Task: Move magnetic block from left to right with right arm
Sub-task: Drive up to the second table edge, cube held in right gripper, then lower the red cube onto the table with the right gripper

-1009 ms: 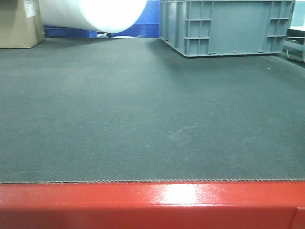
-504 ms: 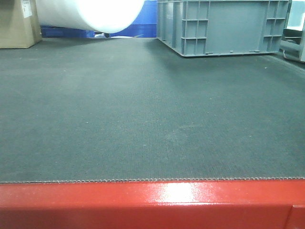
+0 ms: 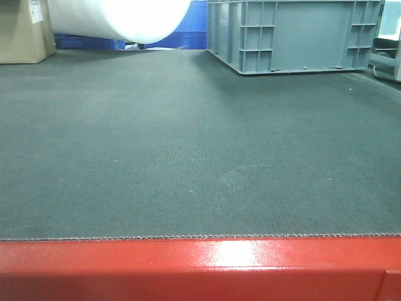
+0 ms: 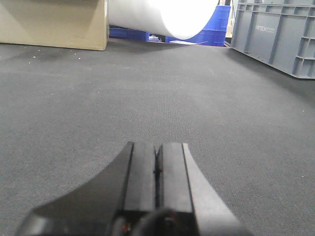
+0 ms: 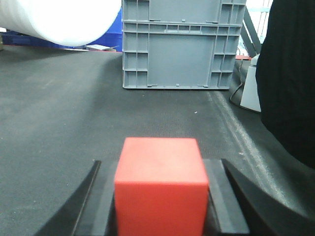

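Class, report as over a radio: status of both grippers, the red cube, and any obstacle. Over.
Left gripper shut, empty. Right gripper shut on red cube. Grey crate ahead of it, not touching. Over.

Even overhead light, blown-out white roll, glare on red rim, left pincer softly blurred.

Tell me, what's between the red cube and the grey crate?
Only bare dark mat between the red cube, held in the right gripper, and the grey crate, as the right wrist view shows.
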`<state>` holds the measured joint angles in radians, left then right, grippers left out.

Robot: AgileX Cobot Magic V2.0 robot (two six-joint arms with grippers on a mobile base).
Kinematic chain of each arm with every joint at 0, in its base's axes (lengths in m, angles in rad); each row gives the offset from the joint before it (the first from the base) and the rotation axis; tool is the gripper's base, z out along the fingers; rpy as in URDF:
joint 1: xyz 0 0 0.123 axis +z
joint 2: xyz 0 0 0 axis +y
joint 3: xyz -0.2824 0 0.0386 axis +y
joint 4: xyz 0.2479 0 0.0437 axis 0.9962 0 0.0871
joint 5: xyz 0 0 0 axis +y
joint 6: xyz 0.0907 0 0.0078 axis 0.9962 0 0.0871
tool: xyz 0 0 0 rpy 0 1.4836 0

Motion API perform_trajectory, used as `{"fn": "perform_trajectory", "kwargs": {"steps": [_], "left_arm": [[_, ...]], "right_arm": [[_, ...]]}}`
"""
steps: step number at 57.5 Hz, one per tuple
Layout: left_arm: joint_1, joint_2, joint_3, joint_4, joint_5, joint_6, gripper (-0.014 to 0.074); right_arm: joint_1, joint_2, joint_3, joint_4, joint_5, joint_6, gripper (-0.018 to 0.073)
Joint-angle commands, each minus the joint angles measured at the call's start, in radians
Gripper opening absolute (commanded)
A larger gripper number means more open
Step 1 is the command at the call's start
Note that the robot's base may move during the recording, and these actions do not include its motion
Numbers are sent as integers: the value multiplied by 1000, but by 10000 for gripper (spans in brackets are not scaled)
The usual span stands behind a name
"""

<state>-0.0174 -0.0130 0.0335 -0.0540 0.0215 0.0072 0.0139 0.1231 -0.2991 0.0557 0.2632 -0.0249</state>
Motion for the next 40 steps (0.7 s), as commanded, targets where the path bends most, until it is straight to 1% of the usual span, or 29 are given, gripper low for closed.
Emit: {"fn": "perform_trajectory", "kwargs": {"steps": [1,7,13,20,26,30,35,40], "left_arm": [[1,-10,7,-3,-78,-7,-126],[1,-10,7,-3,-78,-7,-126],[1,-10,7,-3,-78,-7,-126],[1,-10,7,-3,-78,-7,-126],[1,-10,7,-3,-78,-7,-126],[1,-10,7,-3,-78,-7,-126],[1,-10,7,-3,-78,-7,-126],[1,-10,7,-3,-78,-7,-126]], "right_arm": [[-3,10,-26,-5,-99,-2,331],[-3,33,-41,5,-105,-2,331],[-2,112,-87,6,-69,-2,331],[0,264,-147,6,-32,-2,331],[11,402,-196,6,-27,-2,331],[37,496,-228,6,-32,-2,331],[105,629,-283,6,-21,-1,333],[175,735,-342,4,23,15,334]]}}
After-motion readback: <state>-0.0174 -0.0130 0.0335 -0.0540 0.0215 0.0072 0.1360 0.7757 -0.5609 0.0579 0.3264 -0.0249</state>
